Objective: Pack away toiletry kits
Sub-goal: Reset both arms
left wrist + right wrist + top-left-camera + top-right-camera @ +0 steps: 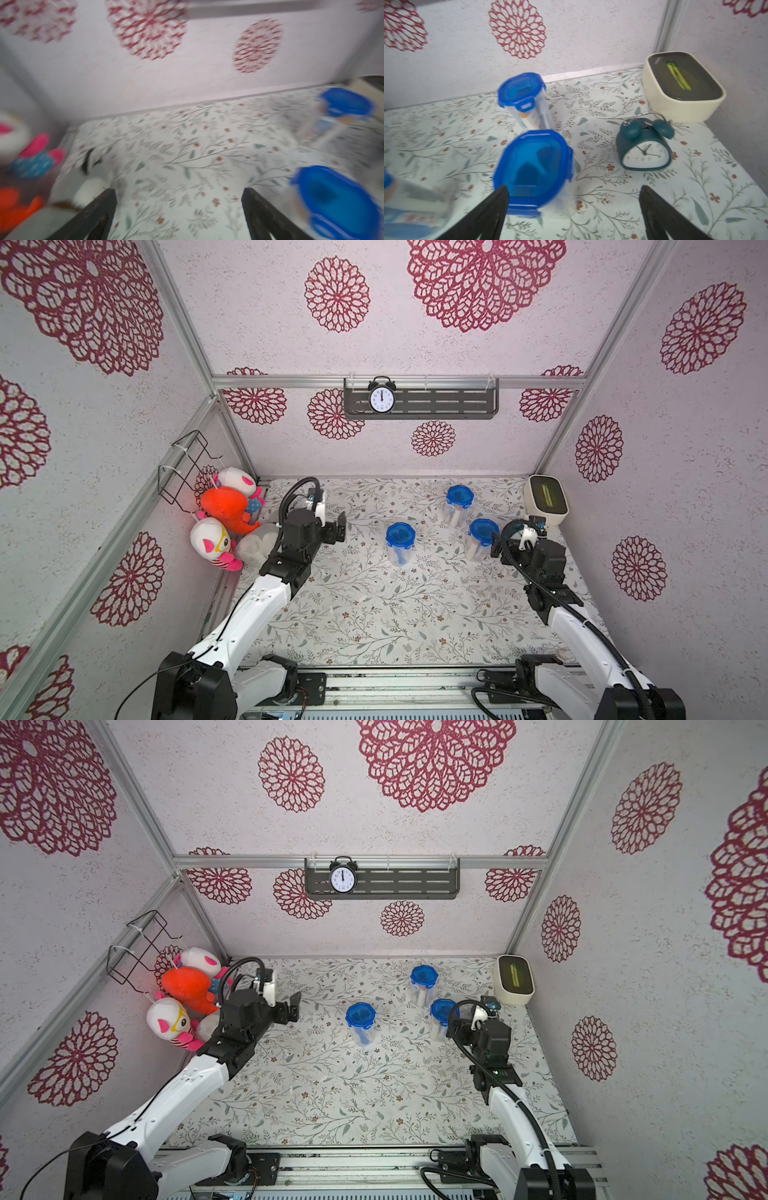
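Standing ready: three clear jars with blue clip lids, all upright and closed on the flowered table (374, 614).
Right gripper (575, 187): fingers spread wide, holding nothing.
Left gripper (178, 191): also spread wide and empty; its wrist view is smeared.
Near jar (533, 166): just ahead of the right gripper, by one finger rather than between the two; I cannot tell whether they touch.
Far jar (522, 93): beyond the near jar, further out from the right gripper.
Middle jar (400, 543): between the two grippers, ahead of the left one and apart from it.
Contents: a white bottle with an orange cap (523, 115) shows through the far jar's wall.
Handling, my guess: light, thin hard plastic with smooth, slippery sides; tall and narrow, so easily tipped, and the loose contents will shift.
Where to hold: around the clear body just under the lid, so the rim stops it sliding; avoid the clip tabs, which might pop open.
Writing: a small mark on the far jar's front tab is too blurred to read; no brand is legible.
Clock faces: the teal clock (645, 149) beside the right gripper and the wall clock (381, 398) show numerals and hands.
Bystanders: plush toys (226, 510) behind the left gripper; cream box (683, 87) past the teal clock.
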